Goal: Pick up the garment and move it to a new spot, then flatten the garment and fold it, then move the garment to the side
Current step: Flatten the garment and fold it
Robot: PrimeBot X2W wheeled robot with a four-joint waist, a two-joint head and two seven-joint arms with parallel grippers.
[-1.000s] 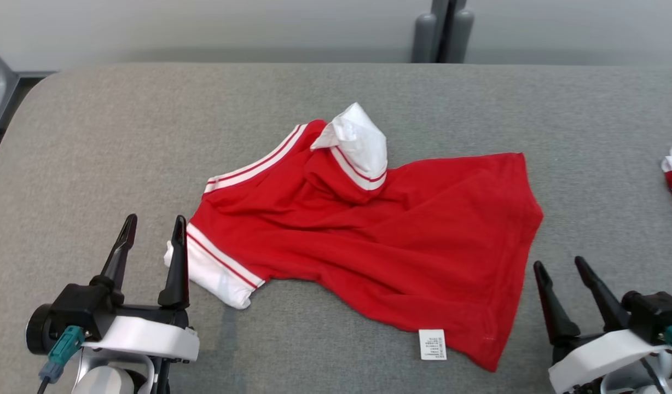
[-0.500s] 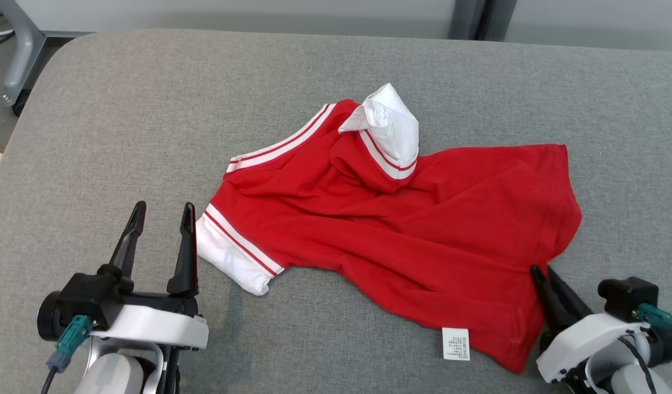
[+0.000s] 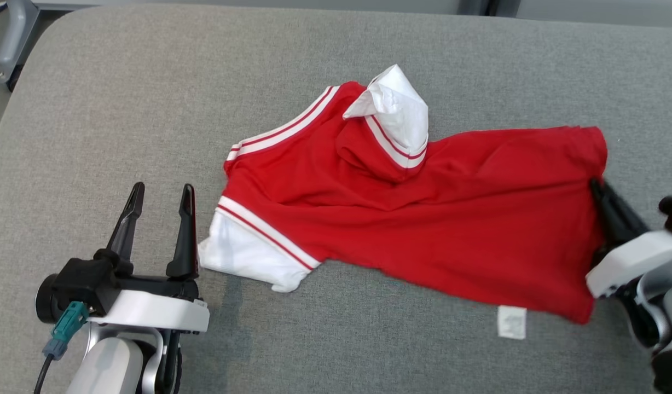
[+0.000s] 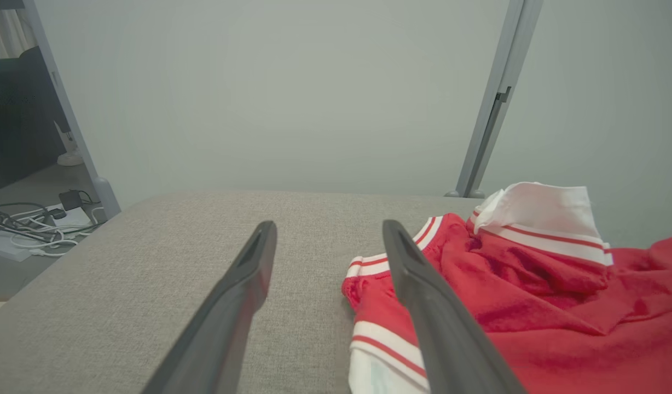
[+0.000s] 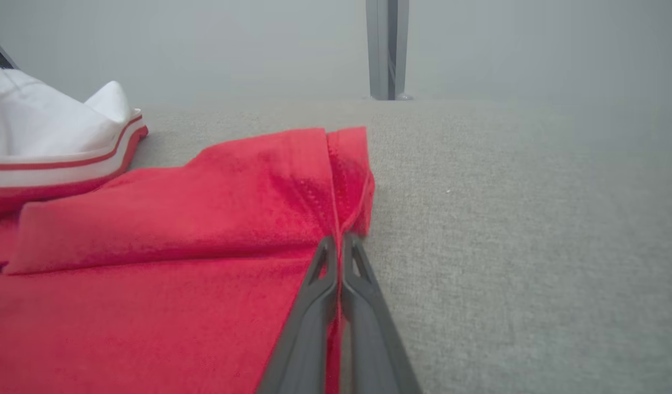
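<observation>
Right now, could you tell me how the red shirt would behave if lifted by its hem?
Probably floppy: the red shirt lies wrinkled, so it should drape from the right pincer. Likely light, being thin cloth. The white sleeve may drag behind.

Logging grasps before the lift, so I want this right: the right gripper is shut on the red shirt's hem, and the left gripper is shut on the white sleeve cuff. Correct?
Wrong on the left gripper: it is open, fingers spread beside the white sleeve cuff, holding nothing, as the head view shows. The right gripper is indeed shut on the hem of the red shirt.
</observation>
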